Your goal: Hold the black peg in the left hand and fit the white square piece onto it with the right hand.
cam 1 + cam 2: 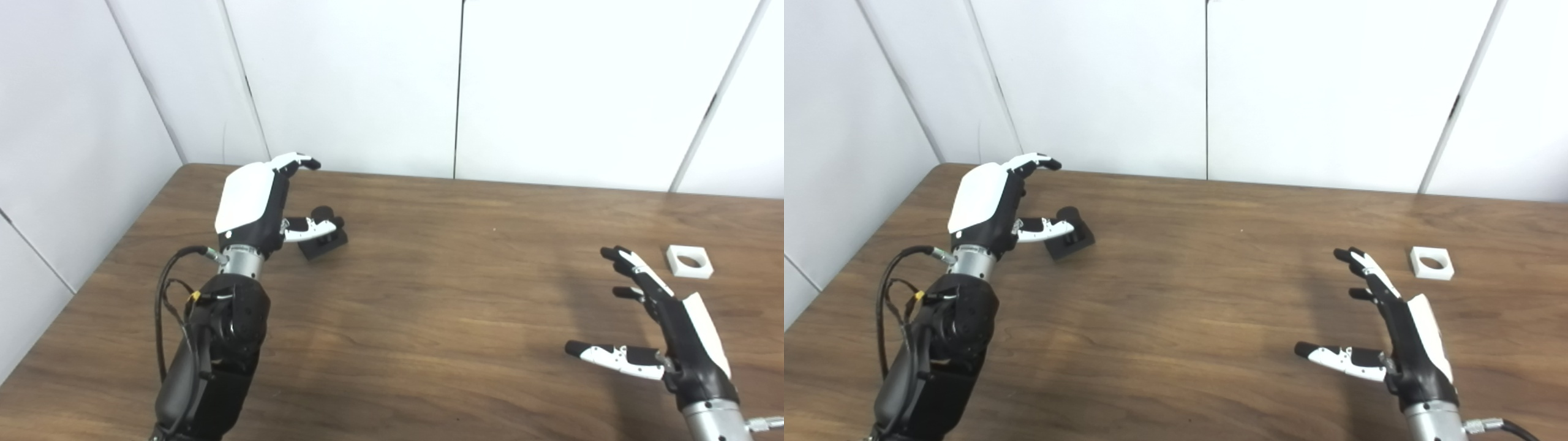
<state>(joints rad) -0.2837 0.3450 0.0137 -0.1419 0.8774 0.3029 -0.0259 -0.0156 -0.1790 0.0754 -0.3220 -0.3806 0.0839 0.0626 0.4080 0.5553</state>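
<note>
1. the black peg [323,237] lies on the wooden table [429,306] toward the far left, a dark block with a round stub on its upper side, tilted a little.
2. the left hand [257,205] hovers just beside the peg, on its left, palm turned toward it.
3. its thumb [309,228] reaches out across the near top of the peg; whether it touches the peg cannot be told.
4. the left hand's fingers [297,162] curl forward above and behind the peg, apart from the thumb, with a clear gap beneath them; the hand is spread and grasps nothing.
5. the white square piece [689,261] lies flat on the table at the far right, its round hole facing up.
6. the right hand [667,318] is raised over the table near the piece, on its near left side, not touching it.
7. the right hand's fingers [631,262] point up and away, fanned apart, their dark tips short of the piece; the thumb [606,356] sticks out to the left, well apart from them. this hand also holds nothing.
</note>
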